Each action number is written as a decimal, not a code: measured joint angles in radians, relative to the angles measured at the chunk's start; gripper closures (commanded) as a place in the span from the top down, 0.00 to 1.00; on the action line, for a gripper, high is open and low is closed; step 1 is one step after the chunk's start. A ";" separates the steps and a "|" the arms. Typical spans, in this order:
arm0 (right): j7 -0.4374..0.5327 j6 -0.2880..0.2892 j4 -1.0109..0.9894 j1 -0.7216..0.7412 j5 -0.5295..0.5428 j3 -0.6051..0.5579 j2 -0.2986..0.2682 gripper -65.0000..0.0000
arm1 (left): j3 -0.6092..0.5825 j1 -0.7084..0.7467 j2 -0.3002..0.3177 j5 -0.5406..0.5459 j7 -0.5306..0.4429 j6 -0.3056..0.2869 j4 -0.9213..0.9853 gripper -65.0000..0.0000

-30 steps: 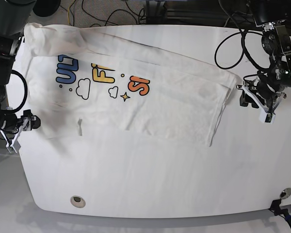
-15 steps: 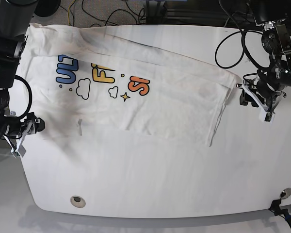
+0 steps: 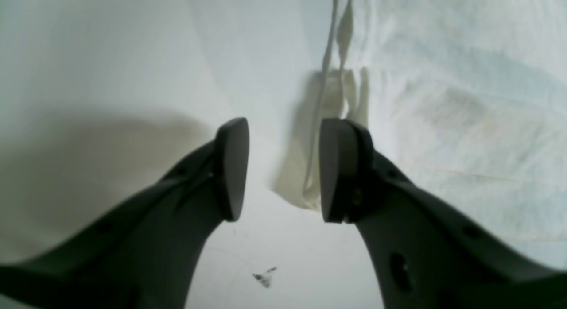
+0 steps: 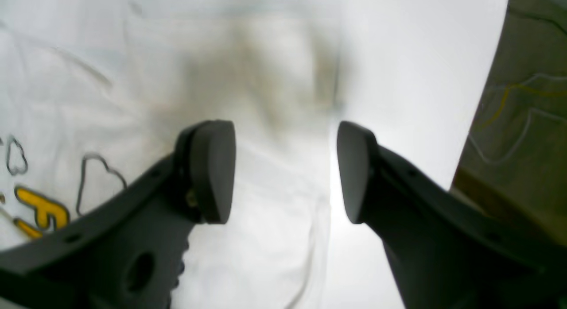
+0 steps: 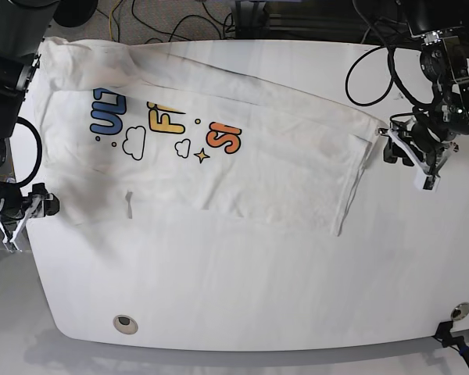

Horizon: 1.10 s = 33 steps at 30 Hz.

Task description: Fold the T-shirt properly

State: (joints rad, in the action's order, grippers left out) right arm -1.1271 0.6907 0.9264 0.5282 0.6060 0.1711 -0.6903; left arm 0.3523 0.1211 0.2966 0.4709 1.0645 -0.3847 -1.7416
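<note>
Left claw (image 5: 400, 153) hovers above the desk (image 5: 242, 297) right next to the edge of the T-shirt (image 5: 281, 164). Its two fingers are apart and hold nothing, and in the left wrist view the folded edge of the cloth lies just in front of the gap. Right claw (image 5: 19, 221) is at the other side of the desk, by the shirt's plain white part. Its fingers stand wide with nothing in them. The T-shirt lies flat on the desk, partly folded, with blue, yellow and orange letters, small clouds and a star showing
</note>
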 measured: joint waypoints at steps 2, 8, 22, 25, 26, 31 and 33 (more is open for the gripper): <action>0.044 0.001 -0.014 -0.001 0.003 -0.001 -0.007 0.53 | 0.000 0.000 0.000 0.000 -0.002 0.001 0.000 0.36; 0.095 0.001 -0.073 -0.003 0.007 -0.019 -0.033 0.53 | 0.000 0.000 -0.002 0.000 -0.006 0.008 0.000 0.36; 0.096 0.006 -0.096 -0.003 0.010 -0.052 -0.016 0.42 | -0.002 0.001 -0.005 0.000 -0.003 0.008 -0.006 0.36; 0.119 0.006 -0.096 -0.007 0.011 -0.053 -0.014 0.42 | -0.002 0.001 -0.003 0.000 -0.003 0.007 -0.007 0.36; 0.129 0.006 -0.093 -0.010 0.011 -0.053 -0.014 0.42 | -0.002 0.000 -0.003 0.000 -0.003 0.007 -0.007 0.36; 0.176 0.006 -0.071 -0.017 0.022 -0.052 -0.013 0.43 | -0.005 0.000 -0.003 -0.001 -0.006 0.007 -0.007 0.36; 0.203 -0.008 -0.071 -0.025 0.023 -0.053 -0.013 0.43 | -0.007 0.001 -0.003 0.000 -0.006 0.007 -0.008 0.37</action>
State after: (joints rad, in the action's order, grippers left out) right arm -0.9237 0.6827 0.8558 0.5034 0.6285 0.1184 -0.7036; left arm 0.3450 0.1219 0.2939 0.4706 1.0588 -0.3779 -1.7496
